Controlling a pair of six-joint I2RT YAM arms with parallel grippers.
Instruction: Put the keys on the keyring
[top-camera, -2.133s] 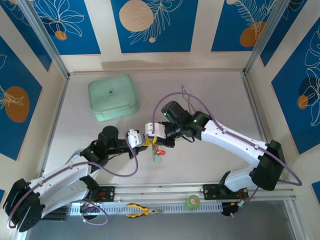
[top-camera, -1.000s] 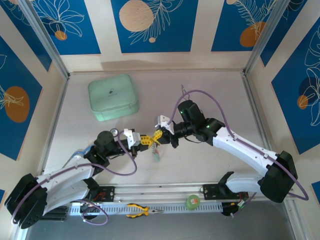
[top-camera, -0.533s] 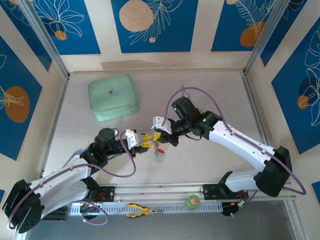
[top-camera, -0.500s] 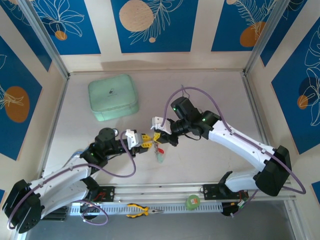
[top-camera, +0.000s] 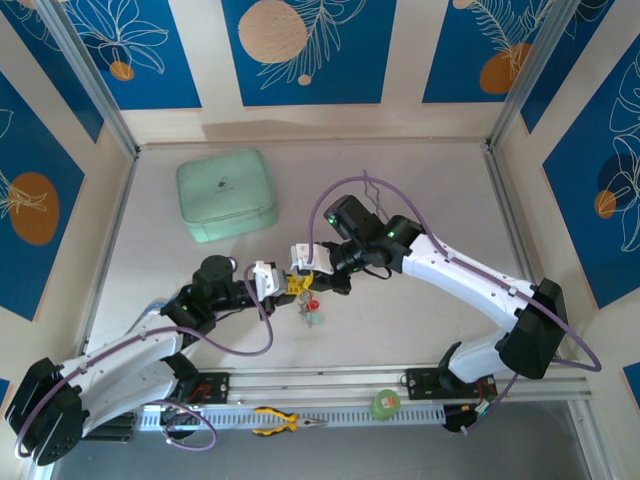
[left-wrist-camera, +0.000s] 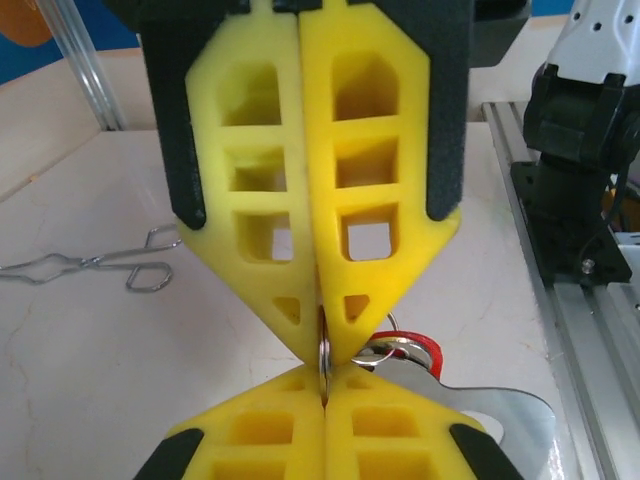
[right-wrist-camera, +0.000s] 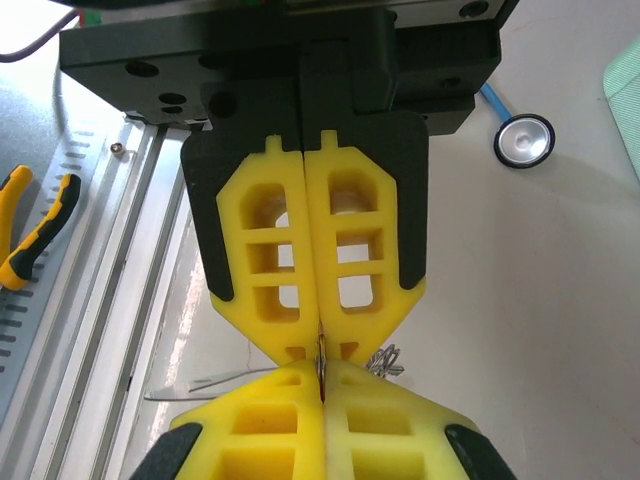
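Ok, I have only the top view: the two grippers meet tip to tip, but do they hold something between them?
Observer: In the left wrist view the left gripper and right gripper, both shut, pinch one thin metal piece, seen edge-on.
Operator: And the keys?
Observer: A red-tagged key hangs just beside the pinch, next to a flat silver plate.
Operator: Anything else on the table?
Observer: Silver tongs lie there, apart from both grippers.

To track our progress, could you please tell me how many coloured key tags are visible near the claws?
2: a red tag right by where the left claw meets the right claw, and a pale green tag next to it; others may be hidden.
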